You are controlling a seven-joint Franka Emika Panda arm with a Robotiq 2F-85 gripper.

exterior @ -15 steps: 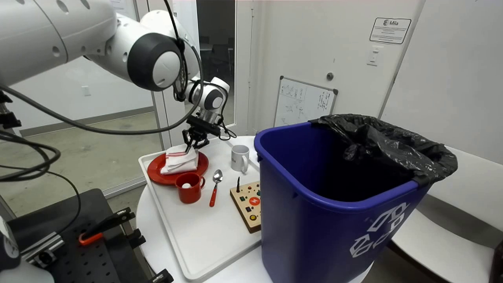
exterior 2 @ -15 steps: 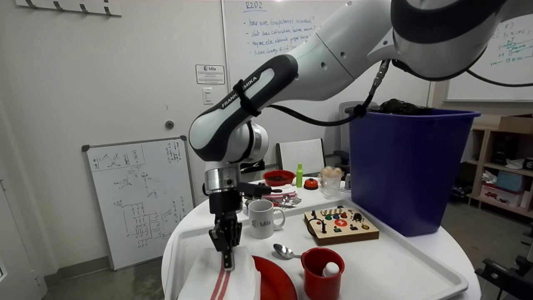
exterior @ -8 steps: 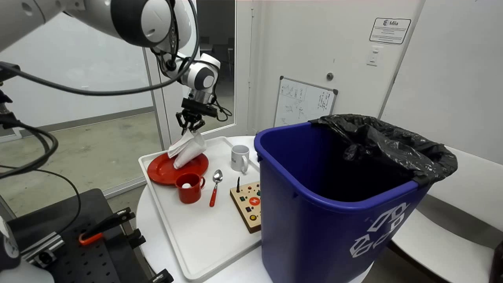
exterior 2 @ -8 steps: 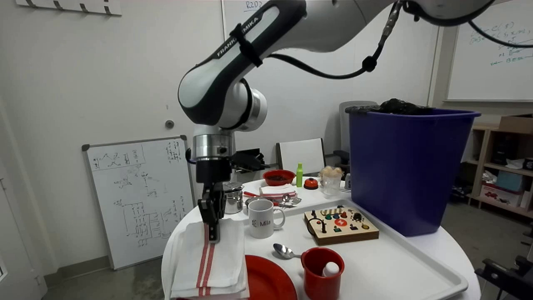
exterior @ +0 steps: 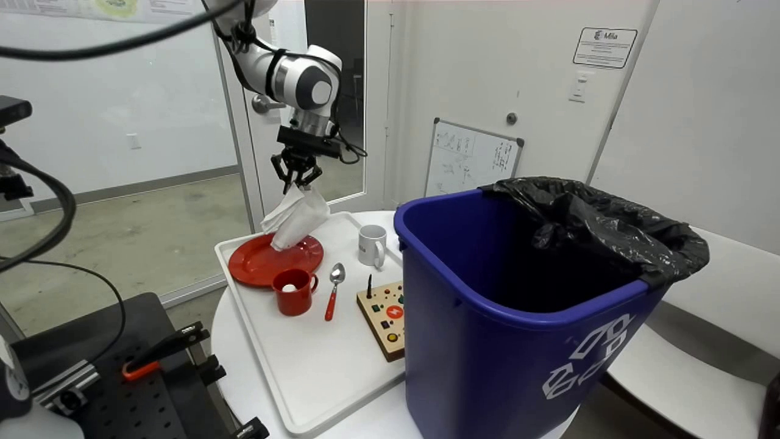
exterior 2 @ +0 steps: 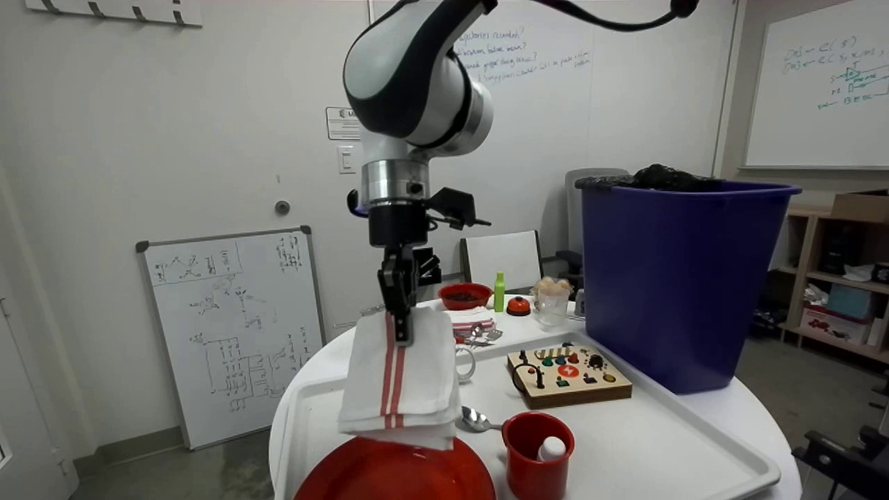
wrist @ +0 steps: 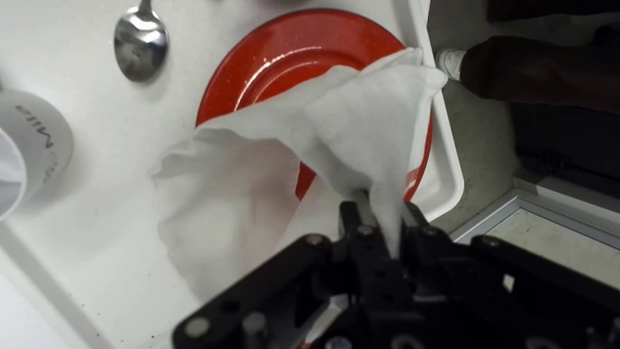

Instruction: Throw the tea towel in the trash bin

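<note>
The white tea towel (exterior: 297,221) with red stripes hangs folded from my gripper (exterior: 294,185). In an exterior view the towel (exterior 2: 399,389) hangs over the far rim of the red plate (exterior 2: 389,472); I cannot tell whether its lower edge touches it. In the wrist view the fingers (wrist: 385,208) are closed on a pinched fold of the towel (wrist: 358,126), which covers part of the plate (wrist: 237,77). The blue trash bin (exterior: 463,329) with a black bag (exterior: 615,225) over part of its rim stands beyond the tray; the bin (exterior 2: 674,292) is well apart from the gripper.
The white tray (exterior: 292,390) holds a red mug (exterior: 294,299), a spoon (exterior: 333,292), a white mug (exterior: 372,245) and a wooden button board (exterior: 384,317). Behind are a red bowl (exterior 2: 465,295), a green bottle (exterior 2: 499,292) and another folded towel (exterior 2: 472,319).
My gripper has closed on the towel and raised it off the plate, uncovering more of the plate. In the last half second it has risen further, carrying the towel.
</note>
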